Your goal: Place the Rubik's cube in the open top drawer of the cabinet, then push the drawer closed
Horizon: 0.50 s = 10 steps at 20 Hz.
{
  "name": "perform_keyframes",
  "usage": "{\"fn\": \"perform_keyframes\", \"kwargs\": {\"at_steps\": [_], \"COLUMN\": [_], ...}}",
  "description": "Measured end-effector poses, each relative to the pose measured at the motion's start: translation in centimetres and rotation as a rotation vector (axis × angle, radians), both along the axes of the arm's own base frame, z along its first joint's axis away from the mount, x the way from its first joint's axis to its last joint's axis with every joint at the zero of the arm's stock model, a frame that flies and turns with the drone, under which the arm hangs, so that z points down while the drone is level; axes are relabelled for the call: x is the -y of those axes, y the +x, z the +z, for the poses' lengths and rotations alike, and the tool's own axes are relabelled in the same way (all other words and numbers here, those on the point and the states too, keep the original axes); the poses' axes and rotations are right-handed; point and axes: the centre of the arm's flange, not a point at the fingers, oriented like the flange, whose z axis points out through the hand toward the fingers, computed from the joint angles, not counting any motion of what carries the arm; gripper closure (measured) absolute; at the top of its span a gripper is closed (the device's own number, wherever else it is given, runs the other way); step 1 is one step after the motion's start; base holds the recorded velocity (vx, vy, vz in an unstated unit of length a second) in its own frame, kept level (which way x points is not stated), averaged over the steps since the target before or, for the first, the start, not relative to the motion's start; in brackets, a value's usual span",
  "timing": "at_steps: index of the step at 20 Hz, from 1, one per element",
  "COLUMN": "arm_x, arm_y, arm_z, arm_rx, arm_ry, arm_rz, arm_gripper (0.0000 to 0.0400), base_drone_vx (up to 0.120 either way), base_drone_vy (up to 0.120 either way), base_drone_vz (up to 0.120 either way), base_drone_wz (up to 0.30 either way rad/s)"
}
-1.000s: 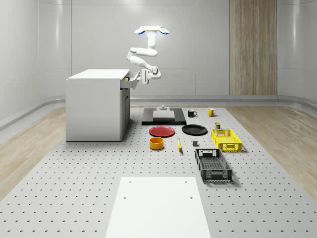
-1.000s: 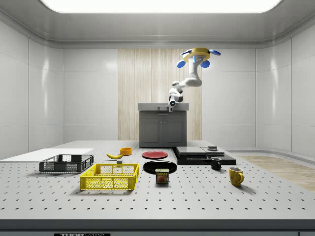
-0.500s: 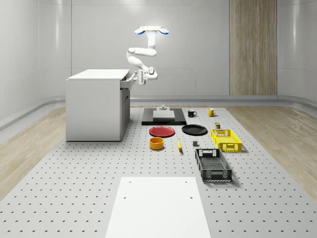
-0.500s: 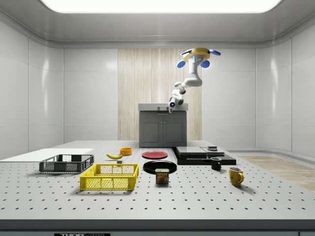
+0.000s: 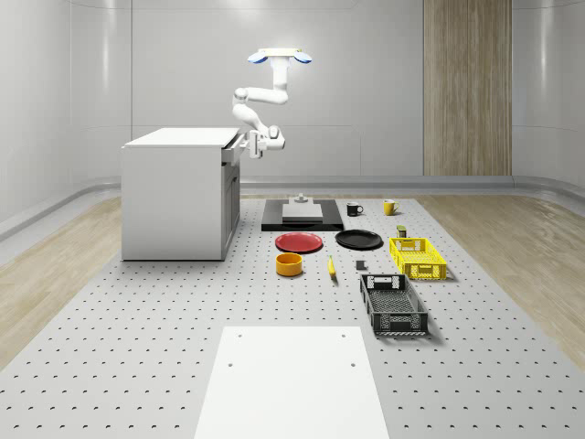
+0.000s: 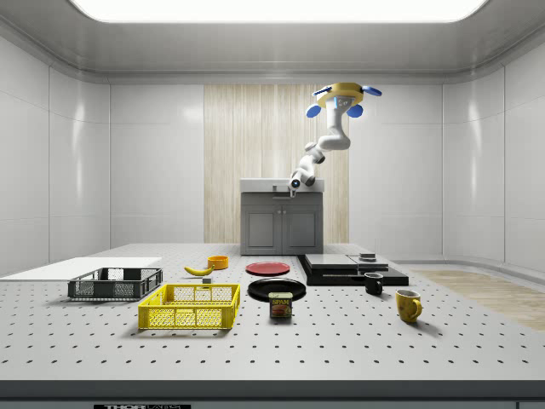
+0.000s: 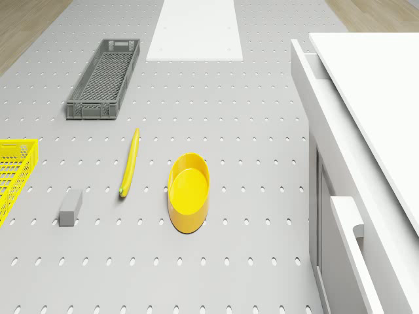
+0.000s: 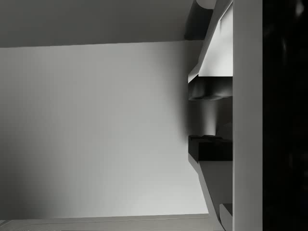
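Hovering above the worktop (image 5: 137, 366) beside the cabinet (image 5: 178, 197), the drone (image 5: 281, 58) is seen with its end effector (image 5: 249, 144) pressed against the top drawer (image 5: 234, 146) front; its finger state cannot be told.

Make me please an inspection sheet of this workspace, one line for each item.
Surface: grey perforated floor with a white panel on it.
Job's things: white cabinet; its top drawer stands out only a little from the front.
Clutter: red plate, black plate, yellow bowl, banana, yellow crate, dark crate, two mugs, Spam can, black platform.
Grippers: the drone hovers above the floor in front of the cabinet; the gripper is at the drawer's front.
Cables: nothing seen.
Surroundings: pale walls, a wood wall panel.
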Motion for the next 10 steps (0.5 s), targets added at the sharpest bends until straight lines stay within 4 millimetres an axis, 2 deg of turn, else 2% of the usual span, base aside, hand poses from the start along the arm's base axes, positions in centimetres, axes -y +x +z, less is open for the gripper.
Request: {"fn": "perform_keyframes", "kwargs": {"at_steps": [3,4,7,8,10], "arm_x": [-0.9,-1.0,-1.8,-1.8,-2.1], "arm_y": [0.5,-0.3,1.1,0.1,0.7], "arm_z": [0.9,1.7,1.4,2.3,2.2], "arm_rx": [-0.005,-0.01,0.022,-0.013,0.01], "arm_ry": [0.0,0.0,-0.001,0.001,0.0], "arm_rz": [0.001,0.003,0.0,0.003,0.001], "arm_gripper": [0.0295,0.0295,0.03,0.0297,0.0296], "base_drone_vx": [0.0,0.0,0.0,0.0,0.0], "base_drone_vy": [0.0,0.08,0.12,0.12,0.12], "base_drone_vz": [0.0,0.0,0.0,0.0,0.0], "base_drone_wz": [0.0,0.0,0.0,0.0,0.0]}}
